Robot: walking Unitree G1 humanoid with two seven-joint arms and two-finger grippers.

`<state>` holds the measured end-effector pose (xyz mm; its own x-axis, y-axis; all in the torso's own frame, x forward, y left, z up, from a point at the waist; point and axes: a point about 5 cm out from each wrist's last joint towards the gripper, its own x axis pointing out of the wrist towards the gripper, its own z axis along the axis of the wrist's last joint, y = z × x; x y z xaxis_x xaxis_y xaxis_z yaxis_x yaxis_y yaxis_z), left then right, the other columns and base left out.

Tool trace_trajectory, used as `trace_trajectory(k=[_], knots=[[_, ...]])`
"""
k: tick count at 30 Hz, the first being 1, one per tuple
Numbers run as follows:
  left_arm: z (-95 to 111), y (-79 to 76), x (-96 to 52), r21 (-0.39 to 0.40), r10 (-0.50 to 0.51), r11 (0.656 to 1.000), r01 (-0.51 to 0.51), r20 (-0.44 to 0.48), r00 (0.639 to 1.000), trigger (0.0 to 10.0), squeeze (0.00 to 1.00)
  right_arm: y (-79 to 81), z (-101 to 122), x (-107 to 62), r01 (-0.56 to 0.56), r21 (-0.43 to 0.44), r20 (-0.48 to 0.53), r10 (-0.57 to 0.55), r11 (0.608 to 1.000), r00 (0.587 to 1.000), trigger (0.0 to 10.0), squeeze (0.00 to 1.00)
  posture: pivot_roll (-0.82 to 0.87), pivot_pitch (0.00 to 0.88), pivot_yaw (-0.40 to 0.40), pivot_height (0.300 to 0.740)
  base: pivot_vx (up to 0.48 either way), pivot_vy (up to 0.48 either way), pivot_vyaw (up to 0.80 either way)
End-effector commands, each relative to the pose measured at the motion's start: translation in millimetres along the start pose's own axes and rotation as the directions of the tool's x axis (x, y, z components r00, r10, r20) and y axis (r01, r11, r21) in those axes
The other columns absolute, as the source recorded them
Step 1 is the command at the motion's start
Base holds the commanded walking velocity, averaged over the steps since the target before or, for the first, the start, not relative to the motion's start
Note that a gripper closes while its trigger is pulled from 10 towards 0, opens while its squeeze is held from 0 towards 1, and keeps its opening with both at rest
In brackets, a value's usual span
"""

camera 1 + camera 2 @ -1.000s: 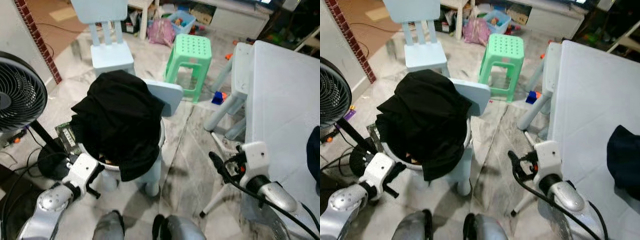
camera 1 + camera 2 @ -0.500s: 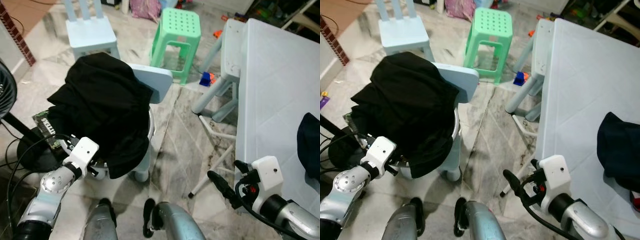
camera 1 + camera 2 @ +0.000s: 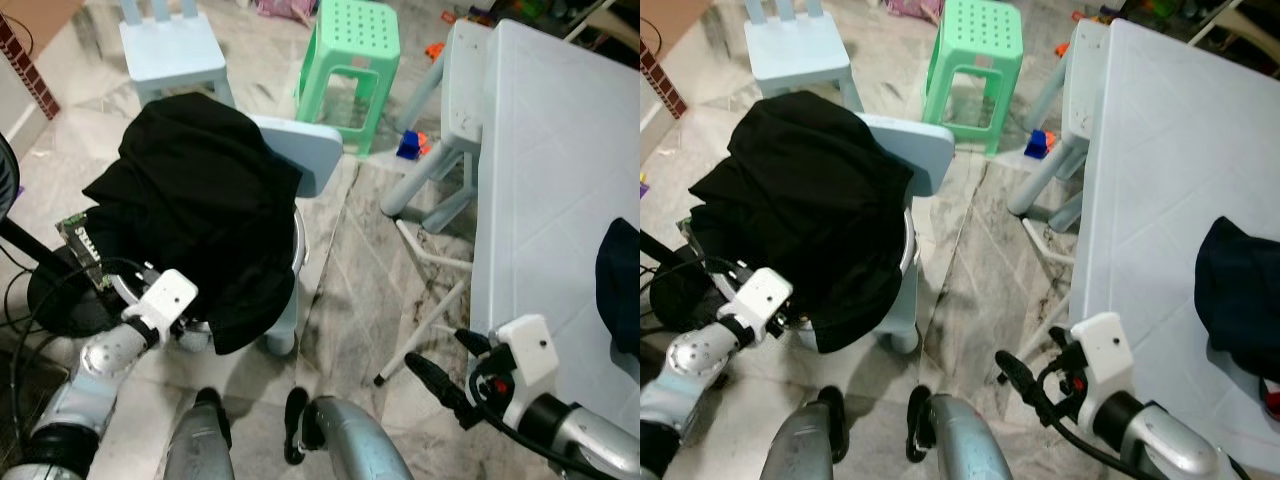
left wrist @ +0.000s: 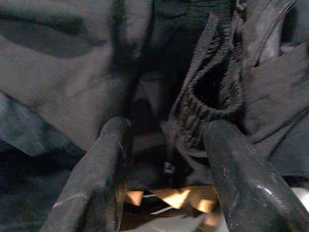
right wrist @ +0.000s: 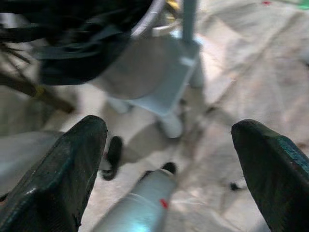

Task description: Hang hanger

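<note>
step: reaching into black clothes (image 3: 200,220) on chair (image 3: 310,165) | left gripper (image 4: 164,169) spread, empty | right gripper (image 5: 164,135) spread, idle | next: find hanger

The left arm (image 3: 95,365) is bent and reaches forward and low on the robot's left side, its gripper (image 4: 166,159) pushed in with the 2 black fingers (image 4: 104,164) spread apart. The right arm (image 3: 560,440) is held out low on the right, wrist turned inward, its gripper (image 5: 169,159) hanging in the air with the 2 fingers (image 5: 63,169) set wide.
</note>
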<state>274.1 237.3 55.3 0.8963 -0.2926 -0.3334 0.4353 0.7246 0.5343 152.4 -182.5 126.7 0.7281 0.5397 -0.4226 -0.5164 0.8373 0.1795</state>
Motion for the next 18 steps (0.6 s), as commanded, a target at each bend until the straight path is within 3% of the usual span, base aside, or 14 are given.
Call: trace_trajectory(k=[1,10,18], knots=[[-6,-6.1,-0.7,0.041,-0.014,0.999,0.015,-0.014,1.000,10.0,1.00,5.0,3,-0.8,-0.056,0.008,-0.005,0.056,0.998,0.998,10.0,0.00,-0.14,0.280,-0.199,0.740,0.000,0.000,0.00],[-7,-2.4,5.9,0.038,0.000,0.999,0.000,0.004,1.000,10.0,1.00,8.2,19,11.0,-0.152,0.007,0.035,0.152,0.988,0.988,10.0,0.00,-0.14,0.261,-0.198,0.740,0.000,0.000,0.00],[-1,2.8,16.3,0.042,0.012,0.999,-0.013,0.021,1.000,10.0,1.00,8.7,19,7.0,-0.152,-0.006,0.019,0.152,0.988,0.988,10.0,0.00,-0.17,0.263,-0.204,0.740,0.000,0.000,0.00]])
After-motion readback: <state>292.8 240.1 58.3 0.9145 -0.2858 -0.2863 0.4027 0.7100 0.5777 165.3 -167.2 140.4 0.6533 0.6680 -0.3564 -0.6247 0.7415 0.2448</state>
